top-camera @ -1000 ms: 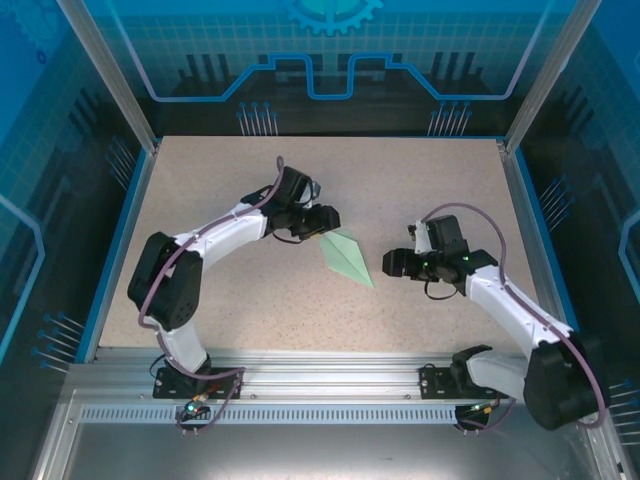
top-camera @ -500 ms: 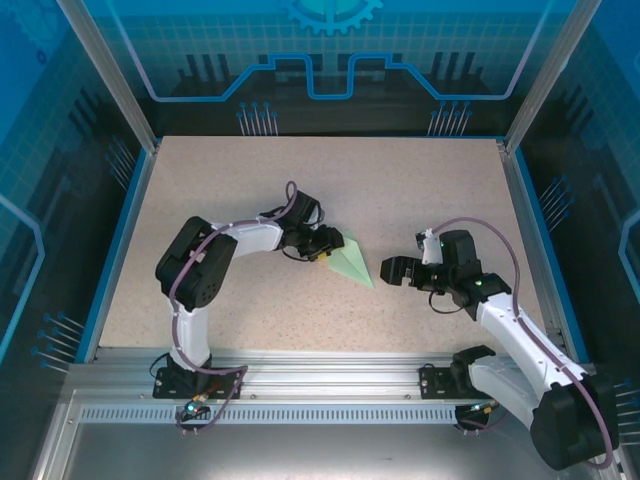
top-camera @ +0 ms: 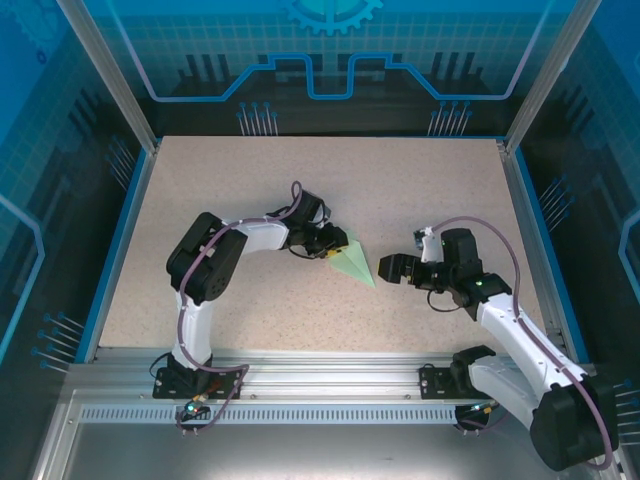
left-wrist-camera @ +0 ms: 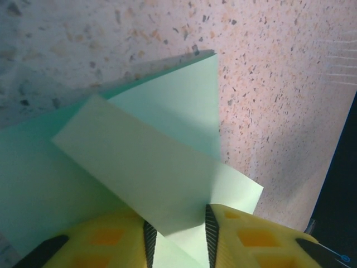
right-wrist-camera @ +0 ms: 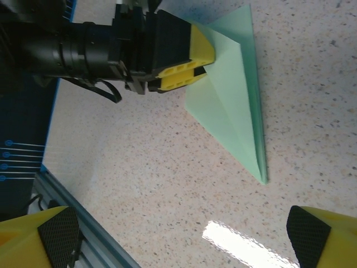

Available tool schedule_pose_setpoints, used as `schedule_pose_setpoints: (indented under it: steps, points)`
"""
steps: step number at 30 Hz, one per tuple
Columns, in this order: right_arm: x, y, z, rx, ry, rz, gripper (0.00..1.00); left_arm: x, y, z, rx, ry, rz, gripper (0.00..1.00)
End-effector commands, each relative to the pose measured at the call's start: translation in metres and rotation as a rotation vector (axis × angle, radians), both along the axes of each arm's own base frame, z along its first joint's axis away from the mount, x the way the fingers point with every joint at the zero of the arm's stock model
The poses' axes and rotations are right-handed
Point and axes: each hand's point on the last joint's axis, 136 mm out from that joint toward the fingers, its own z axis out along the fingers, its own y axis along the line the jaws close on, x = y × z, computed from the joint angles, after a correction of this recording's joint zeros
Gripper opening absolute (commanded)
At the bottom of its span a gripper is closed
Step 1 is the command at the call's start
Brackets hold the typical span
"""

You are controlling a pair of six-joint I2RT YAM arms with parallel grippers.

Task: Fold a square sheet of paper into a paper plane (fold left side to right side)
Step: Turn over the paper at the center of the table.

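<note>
Your left end effector (left-wrist-camera: 178,240) has its yellow fingers (left-wrist-camera: 111,237) a narrow gap apart, and a raised flap of the sheet of paper (left-wrist-camera: 156,167) runs into that gap. The flap is not yet pinched, only straddled. In the right wrist view it meets the paper at the left edge of the broad end. Your right end effector (right-wrist-camera: 184,231) is released, jaws spread wide with nothing between them, near the paper's pointed tip but not touching it. The paper lies near the middle of the worktop (top-camera: 250,180), creased into a slim kite with its point aimed toward the right arm. You appear to be starting the left-to-right fold, with the left flap not yet carried over. Next, make sure you have a firm pinch on that flap, then lift it and sweep it across the centre crease so the edges match. Consider pressing the tip down with the right end effector, since paper this thin is likely to slide or buckle.
</note>
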Motion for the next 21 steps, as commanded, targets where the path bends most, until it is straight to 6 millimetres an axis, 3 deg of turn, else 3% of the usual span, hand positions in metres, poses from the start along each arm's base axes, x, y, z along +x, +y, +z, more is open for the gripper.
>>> schedule_pose_setpoints:
  steps: [1, 13, 16, 21]
  points:
    - [0.005, 0.0, 0.012, 0.092, -0.026, -0.006, 1.0, 0.006, -0.012, 0.019, -0.046, -0.053, -0.03, 0.28]
    - [0.024, -0.002, 0.036, 0.33, -0.042, 0.03, 0.99, 0.009, -0.011, 0.08, -0.092, -0.203, -0.047, 0.08]
    - [0.028, 0.002, 0.044, 0.359, -0.04, 0.084, 0.99, 0.007, -0.008, 0.11, -0.107, -0.258, -0.052, 0.05]
    - [0.034, 0.007, 0.063, 0.366, -0.087, 0.171, 1.0, -0.001, 0.003, 0.183, -0.147, -0.399, -0.065, 0.03]
